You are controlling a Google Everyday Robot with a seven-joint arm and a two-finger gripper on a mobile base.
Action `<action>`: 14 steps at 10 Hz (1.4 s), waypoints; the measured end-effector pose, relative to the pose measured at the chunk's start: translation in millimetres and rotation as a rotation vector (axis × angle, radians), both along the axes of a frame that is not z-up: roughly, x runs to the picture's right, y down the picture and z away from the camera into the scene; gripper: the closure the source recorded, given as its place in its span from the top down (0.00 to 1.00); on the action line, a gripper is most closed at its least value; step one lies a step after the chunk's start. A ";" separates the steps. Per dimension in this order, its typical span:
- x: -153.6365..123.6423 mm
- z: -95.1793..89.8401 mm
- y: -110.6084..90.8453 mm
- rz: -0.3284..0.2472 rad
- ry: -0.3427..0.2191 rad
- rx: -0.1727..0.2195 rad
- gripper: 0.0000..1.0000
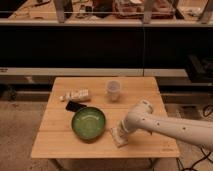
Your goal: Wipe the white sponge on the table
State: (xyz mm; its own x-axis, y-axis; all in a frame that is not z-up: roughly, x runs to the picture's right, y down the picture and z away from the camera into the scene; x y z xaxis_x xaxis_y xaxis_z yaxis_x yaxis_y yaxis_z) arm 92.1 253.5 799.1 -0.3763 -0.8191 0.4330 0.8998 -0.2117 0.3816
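The white sponge [119, 136] lies flat on the light wooden table [57, 142], just right of the green bowl, near the front edge. My gripper [122, 131] comes in from the right on the white arm [165, 125] and sits right on top of the sponge, pressing it against the tabletop. It is shut on the sponge, and only the sponge's lower left part shows under it.
A green bowl [88, 123] stands left of the sponge, close to it. A translucent white cup [114, 90] is at the back middle. A white tube with markings [77, 95] and a black flat object [75, 106] lie at the back left.
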 end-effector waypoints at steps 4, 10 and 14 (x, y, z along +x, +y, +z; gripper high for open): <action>37.1 -16.9 19.6 -0.036 0.021 0.015 0.09; 126.5 -2.6 -19.7 0.051 0.216 0.092 0.09; 112.5 22.4 -55.6 0.093 0.256 0.100 0.09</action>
State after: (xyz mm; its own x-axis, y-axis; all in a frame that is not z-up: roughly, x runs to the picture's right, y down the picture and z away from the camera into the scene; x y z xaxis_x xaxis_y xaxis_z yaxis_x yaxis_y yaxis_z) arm 204.7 198.0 821.5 -0.1864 -0.8882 0.4199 0.9814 -0.1486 0.1215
